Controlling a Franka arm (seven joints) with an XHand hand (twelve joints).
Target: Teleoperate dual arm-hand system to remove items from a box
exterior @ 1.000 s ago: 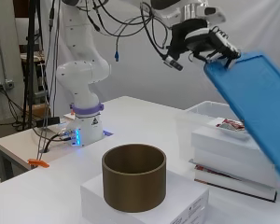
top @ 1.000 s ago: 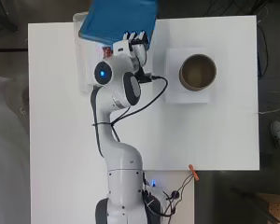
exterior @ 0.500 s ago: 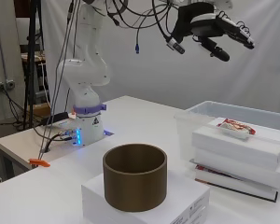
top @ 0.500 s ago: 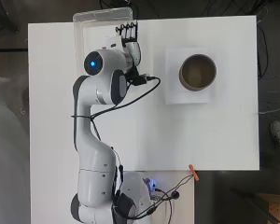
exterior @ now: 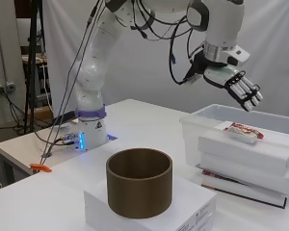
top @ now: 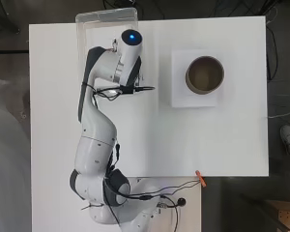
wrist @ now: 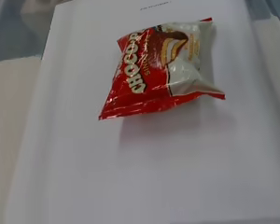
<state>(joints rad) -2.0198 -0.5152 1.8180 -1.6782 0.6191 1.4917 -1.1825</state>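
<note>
Brown cylinder [exterior: 139, 183] upright on white box [exterior: 192, 211]; orange clip [top: 201, 178] at table edge.

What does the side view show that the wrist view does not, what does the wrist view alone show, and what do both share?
Only the side view shows the hand hanging open above the clear box, plus the brown ring on its white block in front. Only the wrist view shows the snack packet from above, with its crinkled red and white wrapper in full. Both show the packet lying on a white slab inside the box, untouched by the hand.
</note>
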